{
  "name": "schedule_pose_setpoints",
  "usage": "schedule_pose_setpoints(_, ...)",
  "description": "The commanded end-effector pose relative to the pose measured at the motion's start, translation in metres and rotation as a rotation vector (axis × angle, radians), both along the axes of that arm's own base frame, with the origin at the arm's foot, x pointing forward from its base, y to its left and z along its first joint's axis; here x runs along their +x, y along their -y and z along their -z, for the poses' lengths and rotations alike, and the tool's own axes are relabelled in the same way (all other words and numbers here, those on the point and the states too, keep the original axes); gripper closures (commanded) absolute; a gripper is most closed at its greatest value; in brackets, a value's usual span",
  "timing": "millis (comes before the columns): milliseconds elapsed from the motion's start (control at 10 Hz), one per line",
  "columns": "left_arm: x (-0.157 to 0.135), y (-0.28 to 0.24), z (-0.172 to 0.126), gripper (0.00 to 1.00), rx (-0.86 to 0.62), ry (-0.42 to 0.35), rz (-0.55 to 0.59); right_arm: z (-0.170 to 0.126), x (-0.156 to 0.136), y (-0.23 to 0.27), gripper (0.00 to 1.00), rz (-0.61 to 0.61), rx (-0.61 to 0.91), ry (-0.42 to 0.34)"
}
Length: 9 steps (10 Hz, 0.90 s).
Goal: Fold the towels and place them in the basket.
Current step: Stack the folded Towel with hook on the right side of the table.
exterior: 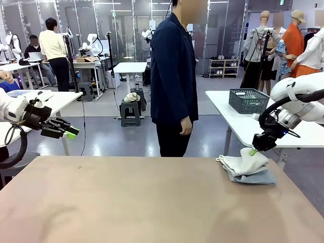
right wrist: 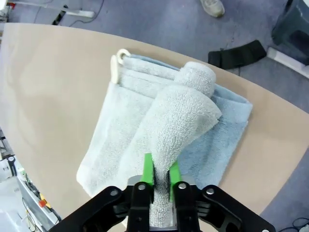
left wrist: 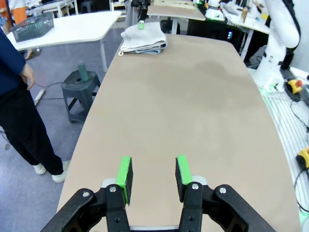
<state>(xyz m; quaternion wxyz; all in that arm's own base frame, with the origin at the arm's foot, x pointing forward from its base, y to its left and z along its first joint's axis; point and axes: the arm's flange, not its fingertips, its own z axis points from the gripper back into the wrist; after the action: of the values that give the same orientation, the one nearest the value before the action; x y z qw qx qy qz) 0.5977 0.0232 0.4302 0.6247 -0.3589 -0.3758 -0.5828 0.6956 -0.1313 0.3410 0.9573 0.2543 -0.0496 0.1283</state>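
Observation:
Two towels lie stacked at the table's far right: a cream towel [exterior: 244,163] on top of a folded pale grey-blue towel [exterior: 259,177]. My right gripper [exterior: 253,151] stands over them, shut on a raised fold of the cream towel [right wrist: 183,116], which spans the narrow gap between its green pads; the blue towel [right wrist: 227,145] shows beneath. My left gripper [exterior: 71,132] hangs off the table's left edge, open and with nothing in it [left wrist: 153,174]; its view shows the towel stack [left wrist: 143,38] far across the table. The dark basket [exterior: 248,100] sits on a white side table behind the right arm.
A person [exterior: 174,76] in dark clothes stands at the far edge, hands down. The tan table [exterior: 142,202] is bare in the middle and on the left. A stool [left wrist: 81,87] stands on the floor beyond the far edge.

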Motion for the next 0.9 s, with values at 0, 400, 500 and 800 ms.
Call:
schedule_pose_setpoints(0, -0.001, 0.001, -0.001, 0.52, 0.007, 0.002, 0.009, -0.007, 0.003, 0.004, 0.65, 0.037, -0.100, -0.054)
schedule_pose_setpoints(400, -0.001, 0.001, -0.001, 0.52, 0.007, 0.002, 0.009, -0.028, -0.004, 0.010, 0.26, 0.058, -0.265, -0.067)
schedule_pose_setpoints(500, -0.001, 0.001, -0.001, 0.52, 0.007, 0.002, 0.009, -0.048, -0.011, 0.010, 0.15, 0.055, -0.288, -0.056)
schedule_pose_setpoints(800, -0.001, 0.001, -0.001, 0.52, 0.007, 0.002, 0.009, -0.181, -0.085, 0.000, 0.15, 0.110, -0.317, 0.013)
